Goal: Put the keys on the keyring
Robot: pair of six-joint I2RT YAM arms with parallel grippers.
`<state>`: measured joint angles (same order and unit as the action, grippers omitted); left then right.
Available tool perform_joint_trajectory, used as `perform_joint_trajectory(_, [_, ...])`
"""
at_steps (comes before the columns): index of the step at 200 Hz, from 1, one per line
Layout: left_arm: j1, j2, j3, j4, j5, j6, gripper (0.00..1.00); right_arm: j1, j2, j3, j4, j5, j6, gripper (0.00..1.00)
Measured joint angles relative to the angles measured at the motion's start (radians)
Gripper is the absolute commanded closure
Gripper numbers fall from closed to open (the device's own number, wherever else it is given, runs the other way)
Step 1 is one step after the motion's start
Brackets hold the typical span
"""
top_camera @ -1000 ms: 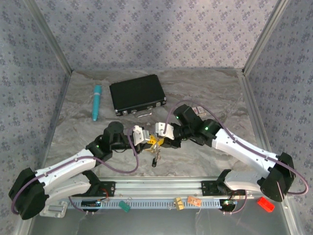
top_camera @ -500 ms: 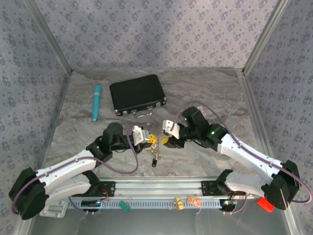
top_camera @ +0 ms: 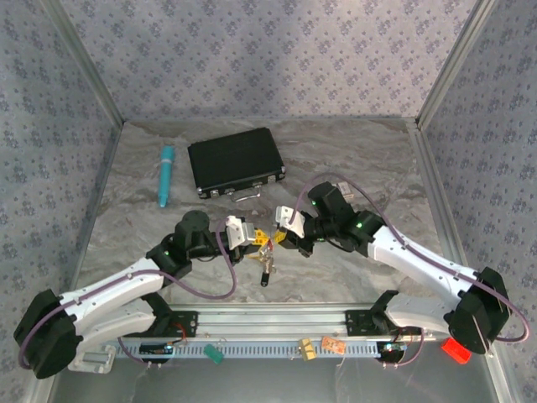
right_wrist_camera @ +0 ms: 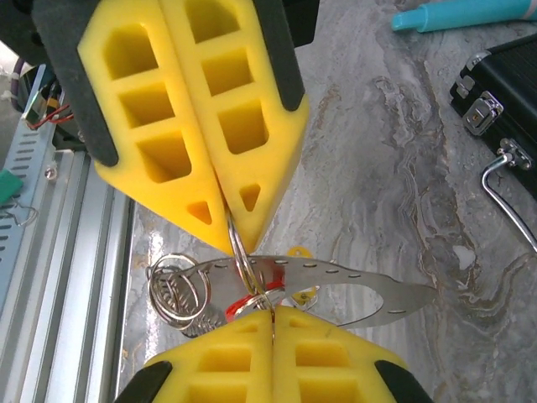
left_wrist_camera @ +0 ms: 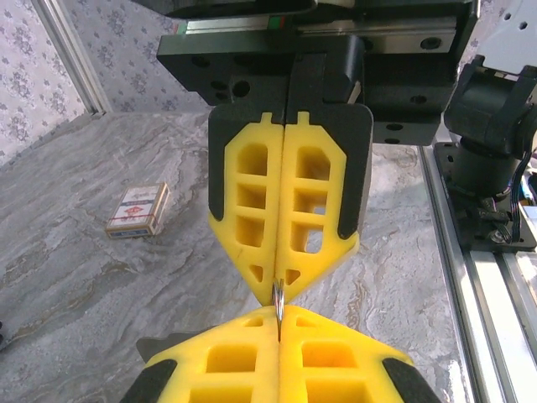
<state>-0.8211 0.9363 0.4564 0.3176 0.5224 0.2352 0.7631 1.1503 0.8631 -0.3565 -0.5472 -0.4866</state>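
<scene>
My two grippers meet tip to tip above the middle of the table. The left gripper (top_camera: pixel 256 239) (left_wrist_camera: pixel 278 323) is shut on the keyring's thin silver ring (left_wrist_camera: pixel 278 300), seen edge-on. From the opposite side, the right gripper (top_camera: pixel 279 238) (right_wrist_camera: pixel 270 315) is shut on the same ring (right_wrist_camera: pixel 243 260). Below them hang the keys (top_camera: pixel 267 267), brass and dark. In the right wrist view a flat silver perforated blade (right_wrist_camera: pixel 352 281), coiled wire rings (right_wrist_camera: pixel 176 290) and a bit of red (right_wrist_camera: pixel 237 305) dangle under the ring.
A black case (top_camera: pixel 235 161) and a teal pen (top_camera: pixel 165 175) lie at the back left. A small card box (left_wrist_camera: pixel 138 210) sits on the marbled table. The aluminium rail (top_camera: pixel 268 319) runs along the near edge, with a red piece (top_camera: pixel 456 350) at its right.
The right gripper's jaws have closed onto the ring opposite the left gripper. The left gripper kept its grip and barely moved.
</scene>
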Motion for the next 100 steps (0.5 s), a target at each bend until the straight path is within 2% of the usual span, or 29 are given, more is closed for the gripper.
perform_joint_trajectory(53, [0.000,0.000,-0.004,0.001,0.001,0.000,1.00,0.002,0.047,0.016,0.005,-0.008,0.000,1.00])
perform_joint_trajectory(69, [0.000,0.000,-0.005,0.002,0.001,0.000,1.00,0.004,0.054,0.019,0.009,-0.010,0.002,0.90])
perform_joint_trajectory(100, [0.000,0.000,-0.007,0.024,0.001,0.000,1.00,0.003,0.047,0.018,0.021,-0.011,0.004,0.78])
